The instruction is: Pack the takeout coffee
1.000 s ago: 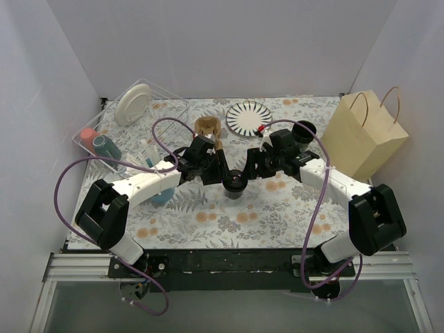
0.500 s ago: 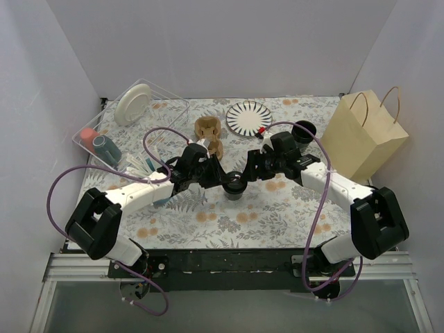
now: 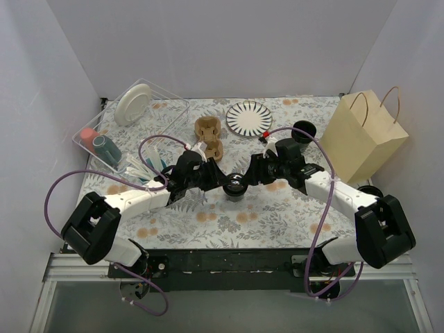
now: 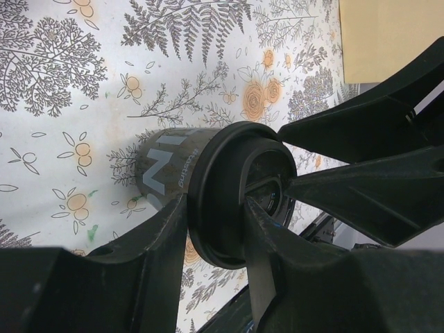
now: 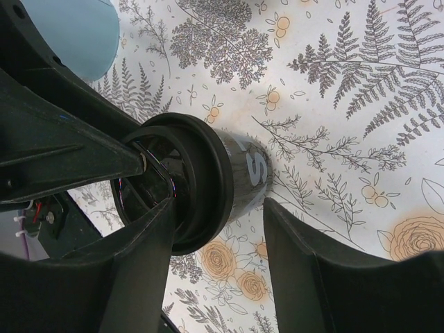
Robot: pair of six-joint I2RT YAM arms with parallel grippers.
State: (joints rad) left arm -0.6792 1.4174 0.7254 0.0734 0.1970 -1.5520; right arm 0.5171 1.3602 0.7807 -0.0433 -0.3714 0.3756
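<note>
One dark takeout cup with a black lid point(image 3: 234, 186) stands mid-table between both arms. My left gripper point(image 3: 224, 182) is shut on the lid's rim, one finger outside it and one inside the recess; the left wrist view shows the lid point(image 4: 229, 201) pinched between them and the cup body point(image 4: 163, 166) beyond. My right gripper point(image 3: 245, 179) is open and straddles the same cup point(image 5: 250, 173), one finger against the lid top, the other clear of the cup's side. The second dark cup point(image 3: 303, 130) stands at the back right. The brown cup carrier point(image 3: 208, 135) lies behind the left gripper.
A tan paper bag point(image 3: 364, 135) stands at the right edge. A striped plate point(image 3: 248, 118) lies at the back, a clear dish rack point(image 3: 128, 125) at the back left. A light-blue cup point(image 5: 76, 31) stands near the left arm. Purple cables loop over both arms.
Both arms have swung lower and toward the near edge. Their grippers have stayed at the cup, which is in almost the same spot.
</note>
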